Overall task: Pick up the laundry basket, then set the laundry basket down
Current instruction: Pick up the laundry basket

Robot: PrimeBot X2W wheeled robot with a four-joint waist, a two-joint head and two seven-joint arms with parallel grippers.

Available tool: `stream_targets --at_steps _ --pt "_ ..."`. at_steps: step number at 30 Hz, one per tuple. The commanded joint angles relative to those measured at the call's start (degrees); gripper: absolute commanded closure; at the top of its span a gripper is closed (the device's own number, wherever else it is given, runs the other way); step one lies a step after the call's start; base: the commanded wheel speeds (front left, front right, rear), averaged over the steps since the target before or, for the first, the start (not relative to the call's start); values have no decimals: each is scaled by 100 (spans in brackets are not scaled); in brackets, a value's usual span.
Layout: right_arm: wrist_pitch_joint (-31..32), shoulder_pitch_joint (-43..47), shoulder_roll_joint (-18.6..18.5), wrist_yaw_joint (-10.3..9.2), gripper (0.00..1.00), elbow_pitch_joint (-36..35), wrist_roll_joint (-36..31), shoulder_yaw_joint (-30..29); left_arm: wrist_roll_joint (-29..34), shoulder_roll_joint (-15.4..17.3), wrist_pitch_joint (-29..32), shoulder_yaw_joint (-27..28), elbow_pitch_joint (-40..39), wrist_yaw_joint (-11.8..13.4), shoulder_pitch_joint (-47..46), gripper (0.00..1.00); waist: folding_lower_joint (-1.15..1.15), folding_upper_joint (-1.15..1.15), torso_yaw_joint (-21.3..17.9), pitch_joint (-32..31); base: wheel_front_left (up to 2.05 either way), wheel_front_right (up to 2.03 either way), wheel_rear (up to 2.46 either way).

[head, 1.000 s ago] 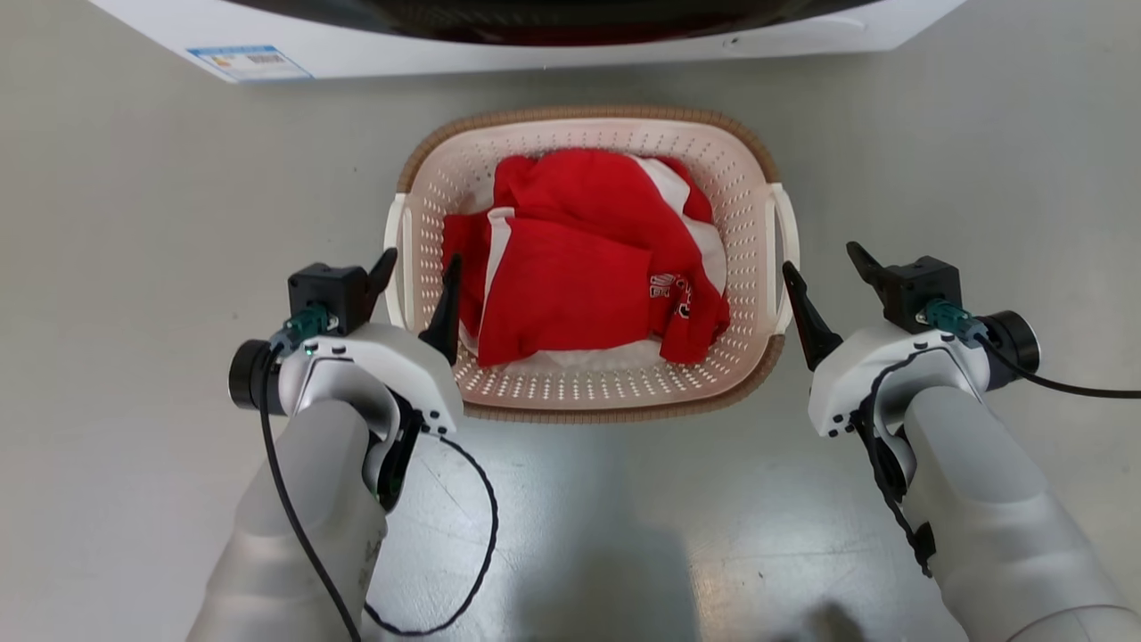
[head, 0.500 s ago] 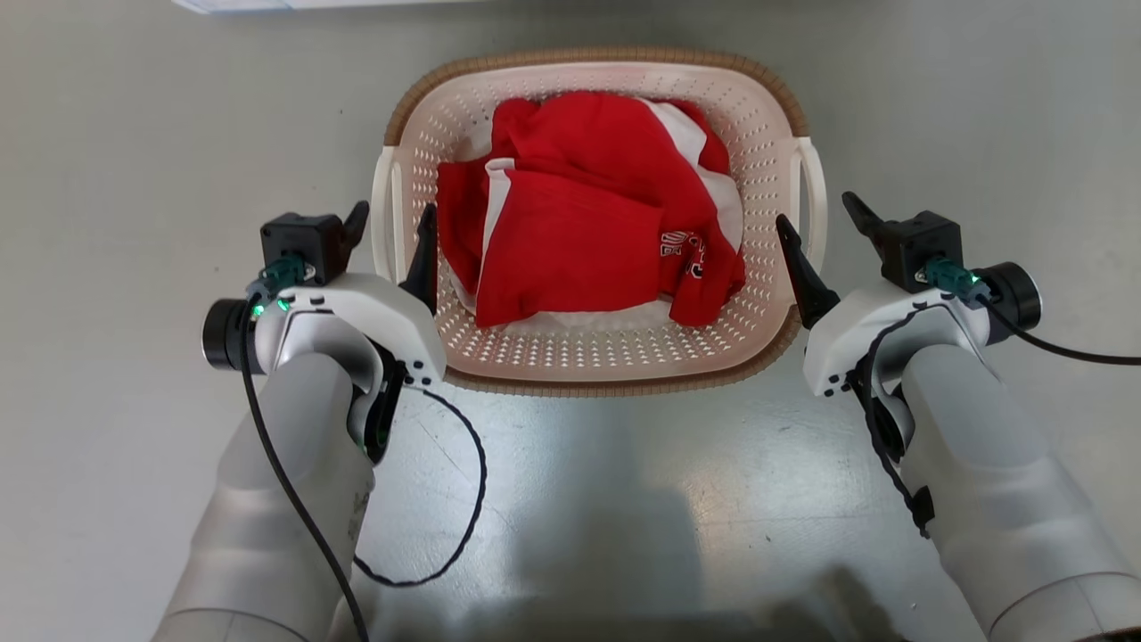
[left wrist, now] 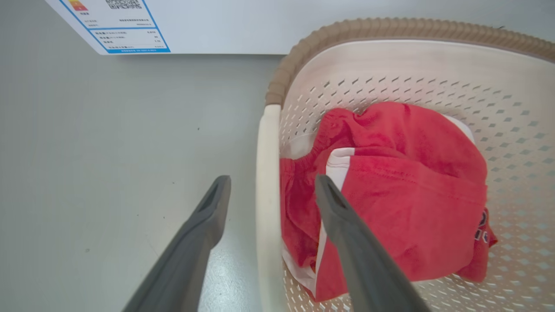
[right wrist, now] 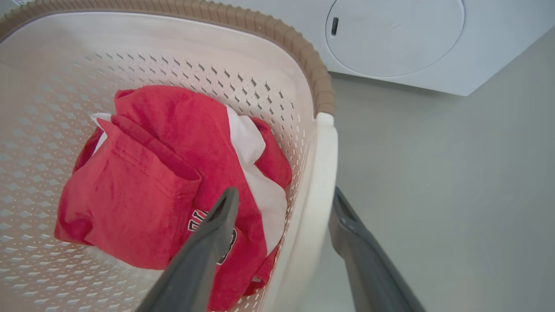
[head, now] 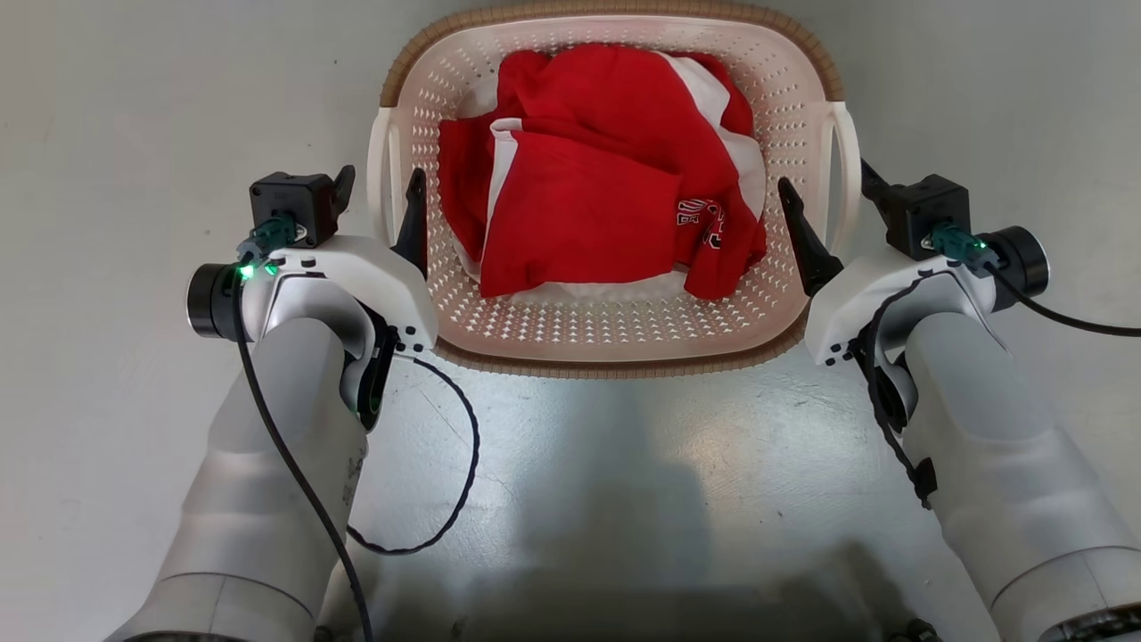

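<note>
basket (head: 624, 334) on floor (head: 570, 464) before washer (right wrist: 390, 43), red clothes (head: 597, 178) inside | left hand (head: 379, 178) fingers apart astride left handle (head: 385, 187) | right hand (head: 824, 178) likewise astride right handle (head: 845, 178), unclamped | risk: uneven closing or lift could tilt basket, slip a handle, spill clothes

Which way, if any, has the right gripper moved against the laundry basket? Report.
Yes: the right gripper moved inward toward the laundry basket; jaws now straddle its handle.
</note>
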Motion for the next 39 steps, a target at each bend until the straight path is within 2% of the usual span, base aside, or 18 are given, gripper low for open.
stream_targets --at_steps 1,27,28,29,30,31,39 --pt "-69 111 128 34 0 -17 -86 112 61 139 -36 94 -16 1 35 0 0 0 6 20 0 0 0" --pt "-69 -64 167 34 0 345 39 47 13 134 -36 -219 408 48 -255 0 0 0 -45 81 0 0 0" --pt "-69 -64 167 34 0 352 42 48 11 134 -36 -229 417 49 -256 8 0 0 -48 76 0 0 0" --pt "-69 -64 167 34 0 352 42 48 11 134 -36 -229 417 49 -256 8 0 0 -48 76 0 0 0" --pt "-69 -61 167 34 39 365 47 47 -10 134 -36 -228 428 58 -255 63 0 0 -49 68 0 0 0" --pt "-69 -61 167 34 100 394 39 40 -30 134 -36 -227 425 73 -255 100 0 0 -52 58 0 0 0" --pt "-69 -78 167 34 100 759 -186 -127 -79 134 -36 -416 494 155 -186 100 0 0 -45 -77 0 0 0"
